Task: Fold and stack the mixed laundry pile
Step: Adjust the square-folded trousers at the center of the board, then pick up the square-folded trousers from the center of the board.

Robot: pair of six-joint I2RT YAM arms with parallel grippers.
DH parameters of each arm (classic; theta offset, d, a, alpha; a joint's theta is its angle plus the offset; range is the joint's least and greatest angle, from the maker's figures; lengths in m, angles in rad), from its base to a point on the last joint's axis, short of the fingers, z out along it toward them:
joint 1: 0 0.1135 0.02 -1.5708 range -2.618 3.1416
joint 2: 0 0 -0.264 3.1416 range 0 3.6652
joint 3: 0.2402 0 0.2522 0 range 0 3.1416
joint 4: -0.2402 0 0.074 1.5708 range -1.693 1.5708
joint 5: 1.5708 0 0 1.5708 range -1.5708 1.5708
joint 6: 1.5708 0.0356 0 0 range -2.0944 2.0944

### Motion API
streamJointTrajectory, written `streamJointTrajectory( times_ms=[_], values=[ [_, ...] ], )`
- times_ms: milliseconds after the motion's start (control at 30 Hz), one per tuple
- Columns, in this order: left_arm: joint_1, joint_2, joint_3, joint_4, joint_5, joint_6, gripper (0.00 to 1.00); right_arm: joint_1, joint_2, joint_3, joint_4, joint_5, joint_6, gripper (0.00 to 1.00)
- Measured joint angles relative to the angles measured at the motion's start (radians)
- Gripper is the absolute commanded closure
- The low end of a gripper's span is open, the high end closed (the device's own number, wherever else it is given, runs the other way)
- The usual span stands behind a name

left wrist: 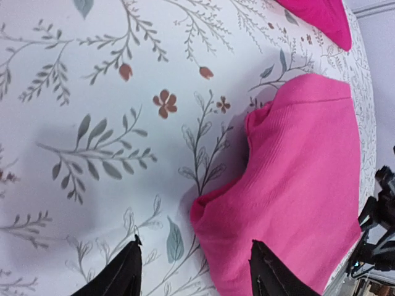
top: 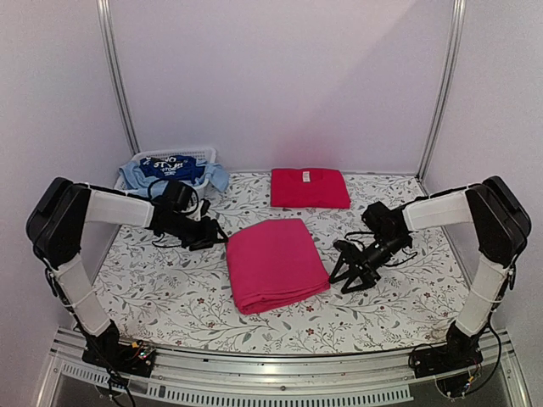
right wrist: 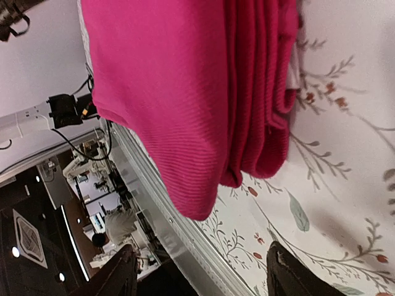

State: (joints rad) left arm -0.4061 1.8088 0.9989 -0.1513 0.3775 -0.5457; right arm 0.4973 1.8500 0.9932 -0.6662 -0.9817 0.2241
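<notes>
- The left gripper (top: 217, 236) stood wide and empty, at nine o'clock of the folded pink cloth (top: 276, 263).
- The cloth lay mid-table, its long axis roughly eleven-to-five.
- The right gripper (top: 342, 283) gaped empty at three o'clock; lifting one edge would likely spill the folds.

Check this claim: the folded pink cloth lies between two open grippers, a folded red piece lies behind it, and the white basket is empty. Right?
No. The top external view shows the white basket holding light blue cloths and a dark blue printed one; it is not empty. The rest holds.
</notes>
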Motion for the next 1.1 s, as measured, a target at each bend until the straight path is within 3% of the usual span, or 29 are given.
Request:
streamJointTrajectory(
  times_ms=[100,233,533,633,800,933,1100],
  values=[
    [0.005,-0.133,-0.129,-0.013,0.008,-0.033,0.4,-0.089,-0.081,0.025,-0.009,0.058,0.016,0.32],
    [-0.035,-0.282,-0.286,-0.007,0.05,-0.131,0.39,-0.137,-0.034,0.158,0.009,0.112,0.035,0.36],
    [-0.205,-0.327,-0.381,0.071,0.077,-0.343,0.37,-0.043,0.233,0.322,0.031,0.118,0.045,0.36],
    [-0.228,-0.323,-0.384,0.096,0.074,-0.389,0.38,0.001,0.255,0.338,0.026,0.091,0.042,0.45],
    [-0.246,-0.271,-0.381,0.148,0.071,-0.428,0.41,0.038,0.28,0.33,0.048,0.077,0.051,0.75],
    [-0.248,-0.196,-0.349,0.176,0.075,-0.446,0.55,0.041,0.291,0.319,0.069,0.058,0.072,0.98],
    [-0.251,-0.134,-0.303,0.193,0.073,-0.456,0.86,0.042,0.283,0.319,0.076,0.068,0.103,1.0]
  ],
)
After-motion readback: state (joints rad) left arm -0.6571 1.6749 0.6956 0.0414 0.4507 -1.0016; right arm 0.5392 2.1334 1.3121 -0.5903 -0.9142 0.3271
